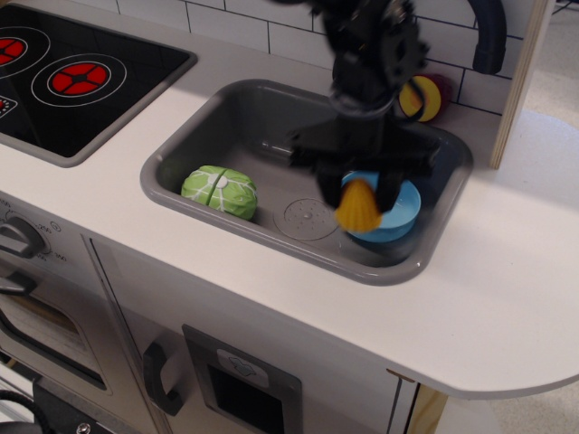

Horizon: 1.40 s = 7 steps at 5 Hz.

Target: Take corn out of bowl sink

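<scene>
My black gripper (359, 185) is shut on the yellow-orange corn (358, 207) and holds it in the air, just left of the light-blue bowl (395, 215). The bowl stands at the right end of the grey sink (190, 136) and looks empty as far as it shows. The corn hangs over the sink floor near the round drain (308, 217). The arm is blurred from motion and hides part of the bowl's rim.
A green toy cabbage (219, 191) lies at the sink's left end. A yellow-and-red disc (423, 97) leans by the back wall behind the sink, beside the black faucet (487, 36). A black hob (77, 80) lies to the left. A wooden post (523, 72) stands at the right.
</scene>
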### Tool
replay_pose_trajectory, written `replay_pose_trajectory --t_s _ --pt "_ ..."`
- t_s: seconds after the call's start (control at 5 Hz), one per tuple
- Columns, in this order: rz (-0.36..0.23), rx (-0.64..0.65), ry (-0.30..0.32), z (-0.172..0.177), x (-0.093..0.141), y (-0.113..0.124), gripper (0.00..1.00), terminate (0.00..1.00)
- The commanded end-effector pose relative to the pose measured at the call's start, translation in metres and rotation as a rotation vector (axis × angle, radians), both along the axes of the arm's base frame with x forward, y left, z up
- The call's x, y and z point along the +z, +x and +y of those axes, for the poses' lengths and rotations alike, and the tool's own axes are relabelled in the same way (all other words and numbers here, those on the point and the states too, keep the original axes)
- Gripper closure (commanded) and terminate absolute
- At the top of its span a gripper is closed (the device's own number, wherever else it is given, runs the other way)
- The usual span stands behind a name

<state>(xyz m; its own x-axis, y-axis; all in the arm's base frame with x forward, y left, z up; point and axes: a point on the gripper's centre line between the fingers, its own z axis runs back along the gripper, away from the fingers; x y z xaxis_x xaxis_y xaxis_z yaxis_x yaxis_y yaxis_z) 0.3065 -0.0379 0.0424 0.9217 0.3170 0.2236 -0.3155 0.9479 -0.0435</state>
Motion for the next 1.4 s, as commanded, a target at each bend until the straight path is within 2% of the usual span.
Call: replay_pose_trajectory --t_s 0.0,0.2,0.6,0.8,1.0,1.2 --pt "-0.011 -0.022 0.043 0.005 -0.009 -0.012 1.00 0.00" --pt "-0.012 -0.004 0.055 0.007 -0.017 -0.006 1.00 0.00" --pt "0.042 -0.011 0.079 0.005 -0.039 -0.005 1.00 0.00" --pt "0.046 -0.015 0.089 0.005 -0.043 -0.003 0.00 0.00" --pt "0.058 -0.020 0.098 0.007 -0.036 -0.001 0.00 0.00" --pt "0.068 -0.012 0.071 0.014 -0.017 -0.001 0.00 0.00"
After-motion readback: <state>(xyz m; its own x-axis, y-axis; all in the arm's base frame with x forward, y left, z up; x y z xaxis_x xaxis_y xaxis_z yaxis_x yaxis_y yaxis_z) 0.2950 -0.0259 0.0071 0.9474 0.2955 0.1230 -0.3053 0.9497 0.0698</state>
